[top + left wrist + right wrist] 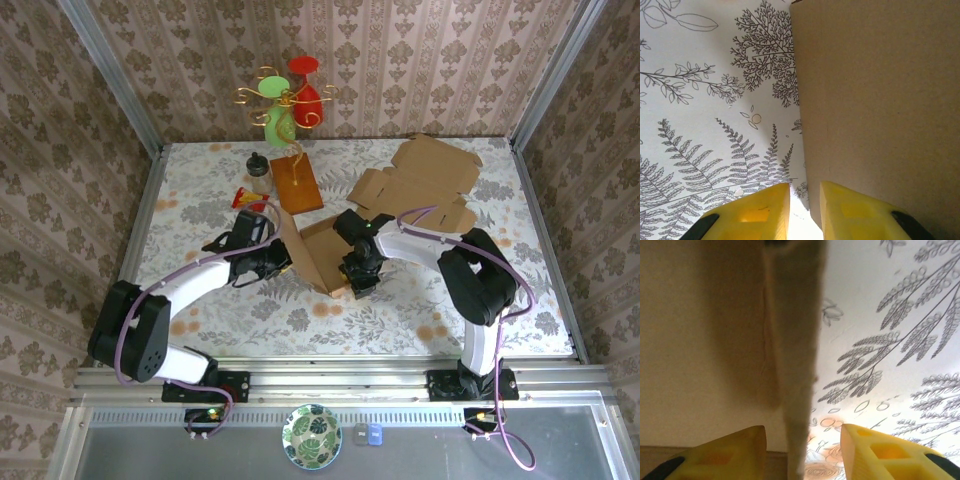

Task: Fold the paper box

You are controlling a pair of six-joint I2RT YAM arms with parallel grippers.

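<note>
The partly folded brown cardboard box stands in the middle of the white leaf-printed tablecloth (pixel 300 310). It sits slantwise. It is between the two arms. A separate cardboard blank at the far right is spread flat, flaps splayed. The box is partly raised, with a side panel standing up off the cloth.

The left gripper (pixel 278 255) is at that raised panel on its left side. From its wrist camera, the yellow fingers of the left gripper (pixel 804 189) stand with just a narrow slit between them. The cardboard (pixel 880 100) rises right beside the right-hand finger. I cannot tell whether the panel's edge is pinched in that slit or just resting against the finger.

The right gripper (pixel 358 275) hangs over the near edge of the box's base. Its wrist camera shows the right gripper (pixel 802 432) with its jaws parted and astride a thin upright cardboard wall (pixel 795 365). There is daylight on both sides, so neither finger presses it.

An orange-brown wooden board (pixel 297 182) lies on the cloth just beyond the box.
</note>
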